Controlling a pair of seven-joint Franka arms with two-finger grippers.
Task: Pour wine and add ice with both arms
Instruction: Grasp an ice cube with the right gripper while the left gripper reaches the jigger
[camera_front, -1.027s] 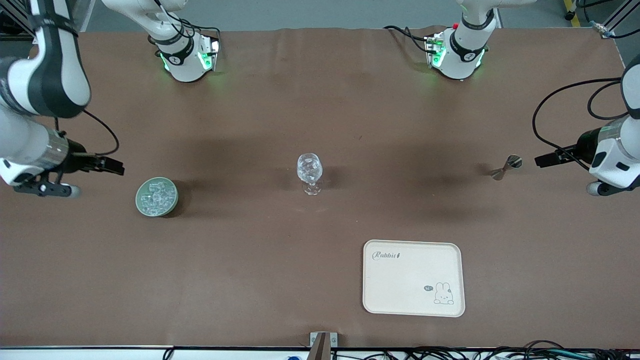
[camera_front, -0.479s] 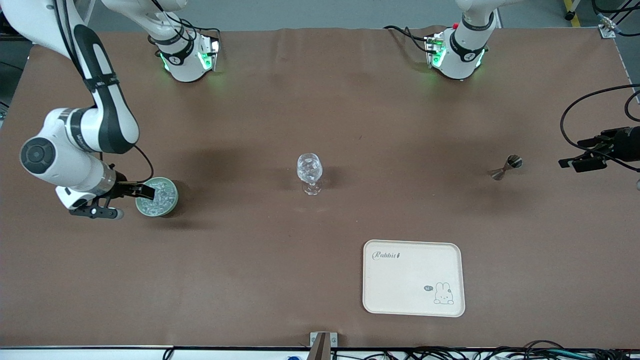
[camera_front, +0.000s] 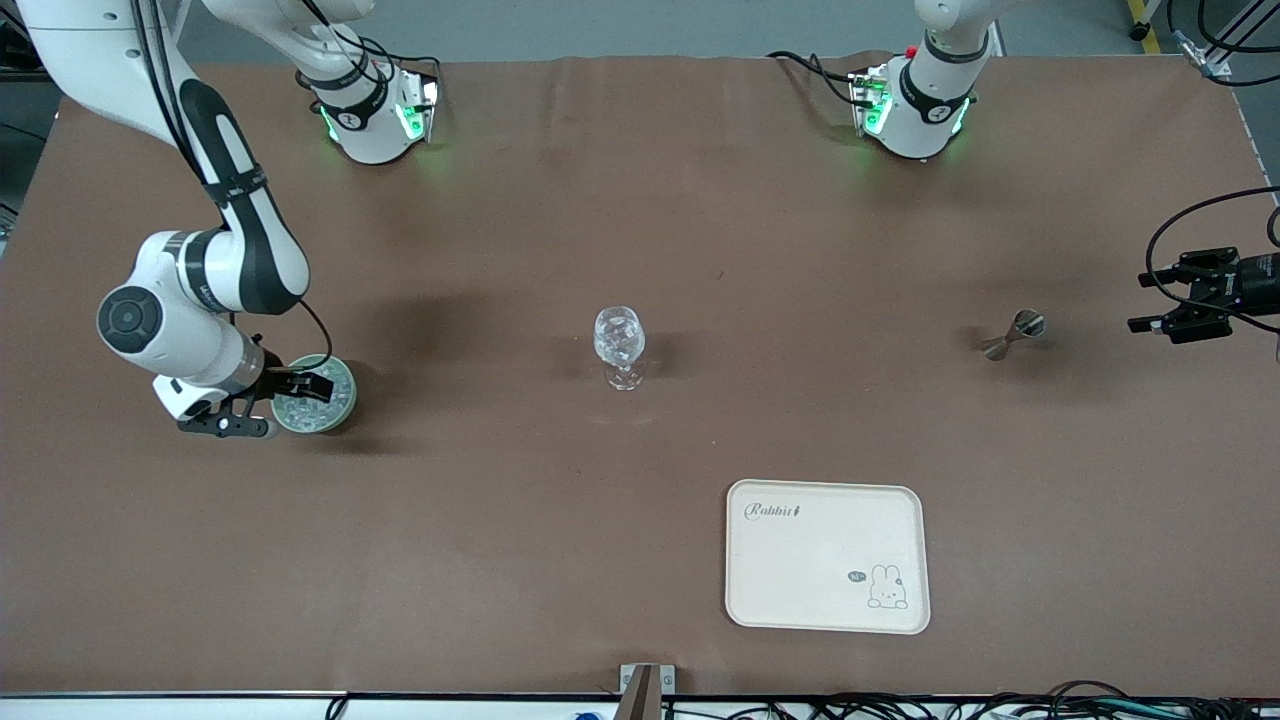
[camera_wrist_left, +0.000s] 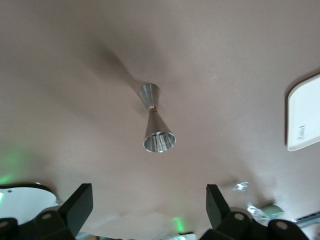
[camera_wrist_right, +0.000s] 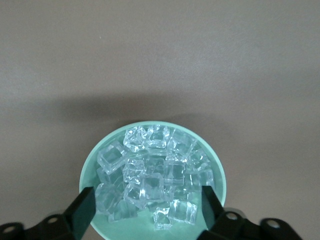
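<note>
The silver hourglass measure (camera_front: 1012, 335) stands on the table toward the left arm's end; no liquid shows in it. My left gripper (camera_front: 1152, 300) is open and empty beside it, apart from it, near the table's end. In the left wrist view the measure (camera_wrist_left: 154, 125) lies ahead of the open gripper (camera_wrist_left: 147, 210). The ice cubes (camera_wrist_right: 155, 172) are heaped in the pale green dish (camera_front: 338, 405). My right gripper (camera_front: 318, 387) is open over the dish, its fingers (camera_wrist_right: 82, 210) on either side of the heap. The stemmed glass (camera_front: 620, 345) stands mid-table.
A cream rabbit tray (camera_front: 826, 555) lies nearer the front camera than the glass, and its corner (camera_wrist_left: 305, 115) shows in the left wrist view. The arm bases (camera_front: 375, 110) stand along the table's back edge. Brown cloth covers the table.
My right arm has swung in and brought its open gripper over the ice dish. My left gripper has drawn back a little from the measure toward the table's end.
</note>
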